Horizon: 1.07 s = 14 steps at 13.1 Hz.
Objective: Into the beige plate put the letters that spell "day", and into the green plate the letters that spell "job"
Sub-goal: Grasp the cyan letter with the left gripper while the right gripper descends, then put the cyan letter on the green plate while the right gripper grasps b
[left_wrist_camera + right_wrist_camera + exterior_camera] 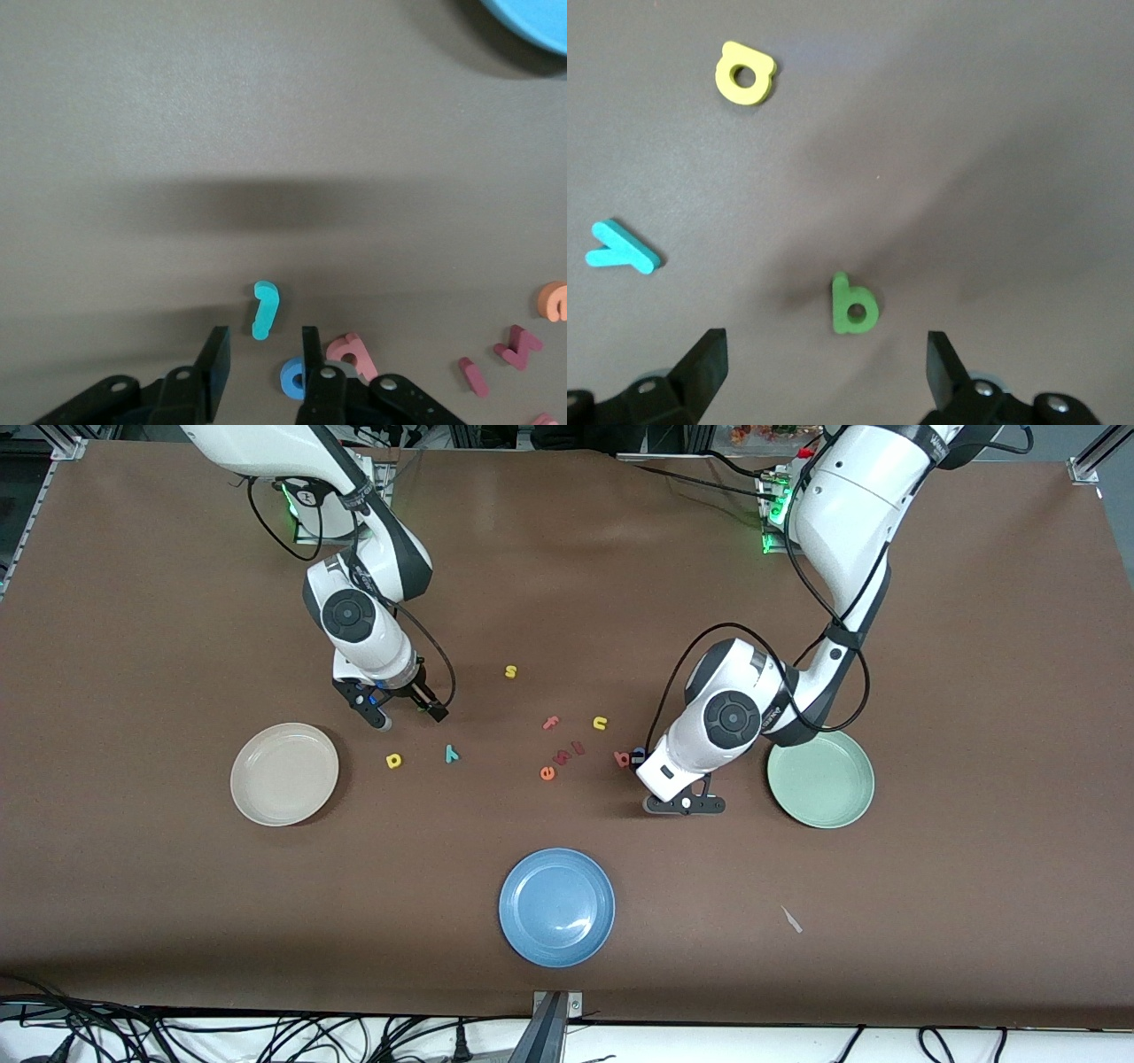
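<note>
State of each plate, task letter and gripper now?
beige plate, empty
green plate, empty
blue plate, empty
yellow d, loose on table
teal y, loose on table
green a, loose on table
light blue j, on table, ungripped
dark blue o, loose on table
pinkish b, loose on table
left gripper, open astride j
right gripper, open over green a

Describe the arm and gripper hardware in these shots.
Both arms have glossy white shells with dark grey joint bands, round black joint caps and looping black cables. The left gripper and right gripper are black, each with two flat fingers; the right's mount shows a small blue part.
</note>
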Each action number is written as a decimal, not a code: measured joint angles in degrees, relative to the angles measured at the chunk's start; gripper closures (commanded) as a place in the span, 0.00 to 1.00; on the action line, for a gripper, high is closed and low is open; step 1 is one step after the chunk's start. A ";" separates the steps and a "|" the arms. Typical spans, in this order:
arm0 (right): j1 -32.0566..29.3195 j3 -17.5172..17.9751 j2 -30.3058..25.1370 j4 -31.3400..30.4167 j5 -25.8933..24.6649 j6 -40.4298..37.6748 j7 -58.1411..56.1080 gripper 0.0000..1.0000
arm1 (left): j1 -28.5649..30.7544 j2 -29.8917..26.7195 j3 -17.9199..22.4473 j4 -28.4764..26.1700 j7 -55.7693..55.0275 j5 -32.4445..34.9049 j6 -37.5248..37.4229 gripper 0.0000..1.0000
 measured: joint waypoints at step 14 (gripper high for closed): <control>0.10 -0.41 3.04 -0.43 -2.60 3.36 3.46 0.08 | -0.17 3.18 0.04 -0.16 -0.02 0.00 3.71 0.71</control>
